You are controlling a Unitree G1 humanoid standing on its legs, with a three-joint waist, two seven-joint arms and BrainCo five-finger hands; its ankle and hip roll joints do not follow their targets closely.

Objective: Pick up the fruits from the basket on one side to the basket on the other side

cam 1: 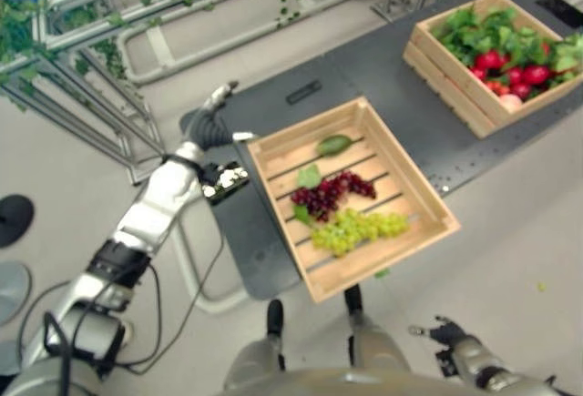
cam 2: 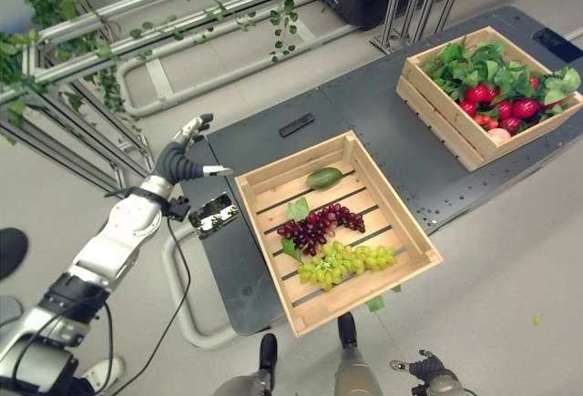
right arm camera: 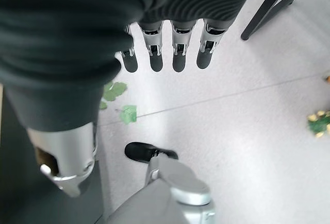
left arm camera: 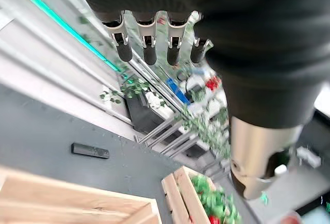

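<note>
While grapes (cam 2: 344, 261) lie in near crate (cam 2: 270, 185) | left hand (cam 2: 182, 153) beside it (fingers straight, empty) | right hand (cam 2: 421, 366) low, relaxed

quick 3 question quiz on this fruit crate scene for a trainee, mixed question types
1. True or false: the left hand is holding the green grapes.
2. Which fruit in the near crate lies farthest from the robot? A) dark grapes B) green grapes C) mango
3. Fill in: the small black bar lies on the dark table, beyond the ____ crate.

Key:
1. False. The hand is open, off the near crate's left side, holding nothing.
2. C
3. near. The far crate, with red fruit and leaves, is off to the right.
</note>
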